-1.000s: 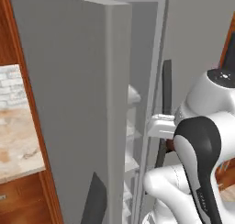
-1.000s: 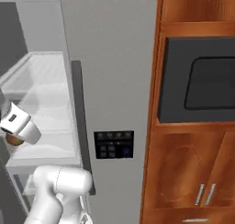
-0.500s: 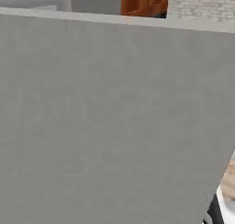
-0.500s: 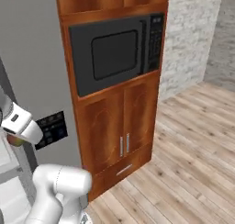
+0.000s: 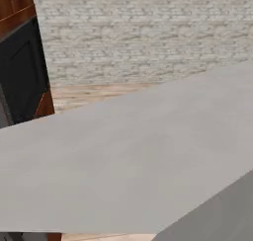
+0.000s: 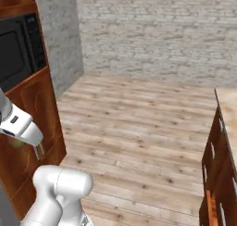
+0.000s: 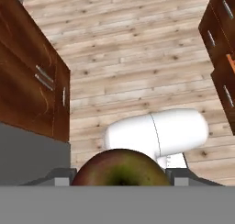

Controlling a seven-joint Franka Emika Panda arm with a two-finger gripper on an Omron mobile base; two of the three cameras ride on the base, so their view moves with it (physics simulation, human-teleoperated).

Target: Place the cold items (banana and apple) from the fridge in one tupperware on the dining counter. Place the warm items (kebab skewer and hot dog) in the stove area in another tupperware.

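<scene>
while the base faces open wooden floor (image 6: 139, 128) with a brick wall (image 6: 157, 30) beyond, the apple (image 7: 120, 169) sits at the bottom of the hand view, a round red-brown fruit with a greenish patch, lodged between the two finger tips of the gripper (image 7: 120, 177). the fingers are spread about as wide as the fruit and look pressed to its sides, so i judge it is pinched there rather than loose.

the apple should handle as a small, firm, fairly light thing with a smooth waxy skin. being round, it can roll or squirt out if the squeeze is off-centre, so a hold across its widest part, as it seems to be now, is the sensible one. it will bruise if dropped, but it won't crush.

as for room, the floor ahead is broad and bare. in the right base view, tall wooden cabinets (image 6: 32, 141) with a dark microwave (image 6: 16, 49) stand close on the arm's side, and the corner of the dining counter (image 6: 227, 104) with its wooden base rises at the right edge. a large flat grey panel (image 5: 123, 171), probably the fridge door, crosses the left base view very close. swinging wide near that panel or the cabinets looks like the main risk.
</scene>
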